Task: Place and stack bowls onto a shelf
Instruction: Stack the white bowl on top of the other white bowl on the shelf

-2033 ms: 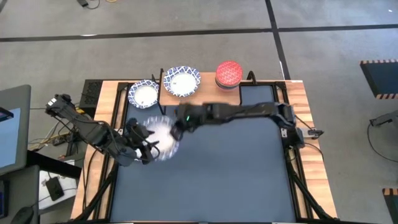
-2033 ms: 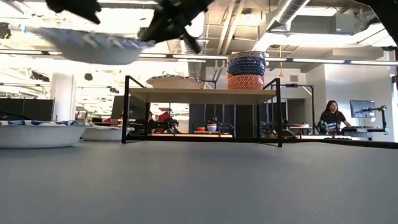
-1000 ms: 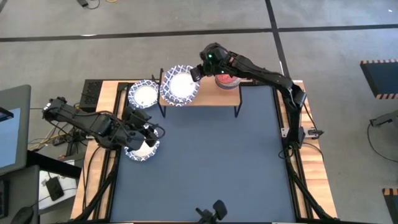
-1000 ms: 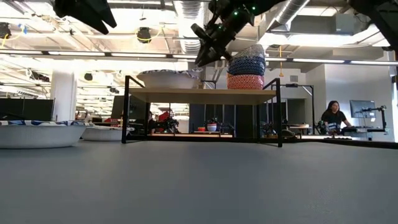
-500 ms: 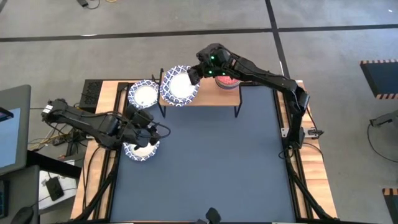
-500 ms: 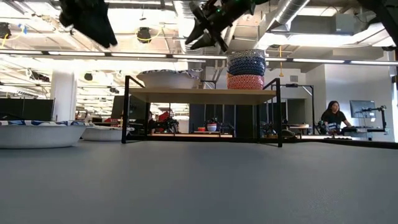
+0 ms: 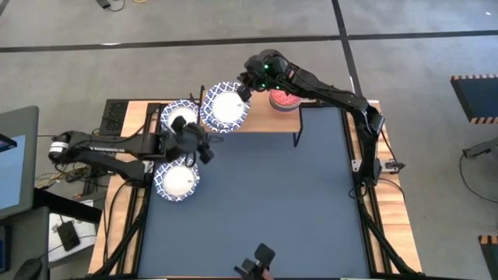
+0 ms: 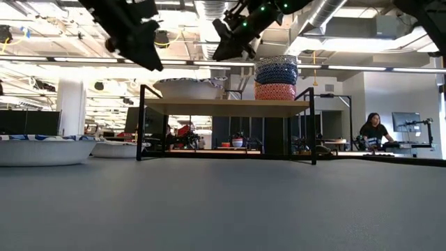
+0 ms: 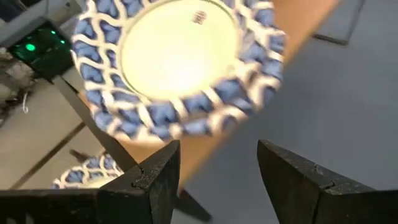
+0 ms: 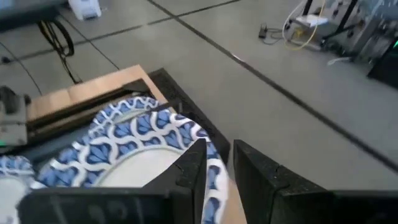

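A white bowl with a blue patterned rim (image 7: pixel 226 107) (image 8: pixel 189 88) (image 9: pixel 174 62) (image 10: pixel 137 149) sits on its base on the left part of the light-wood shelf (image 7: pixel 261 122) (image 8: pixel 230 107). A stack of smaller red and dark-blue bowls (image 7: pixel 285 95) (image 8: pixel 275 80) stands on the shelf's right part. Two more white-and-blue bowls (image 7: pixel 177 180) (image 7: pixel 174 117) rest on the table left of the shelf. My right gripper (image 7: pixel 247 82) (image 8: pixel 233 40) (image 10: pixel 219 174) hovers over the shelf bowl's far right rim, narrowly open. My left gripper (image 7: pixel 198 144) (image 8: pixel 139 35) (image 9: pixel 217 180) hangs half open near the shelf's left end, holding nothing.
The dark-blue tabletop (image 7: pixel 272 202) spreads in front of the shelf. A power strip (image 7: pixel 113 117) lies at the far left corner. A small black object (image 7: pixel 259 260) pokes in at the near edge. A person (image 8: pixel 373 131) sits far behind the table.
My right gripper has risen off the shelf bowl's rim and stays above it; the bowl rests on the shelf. My left gripper has moved from above the near-left bowl toward the far edge and right, up to the shelf's left end.
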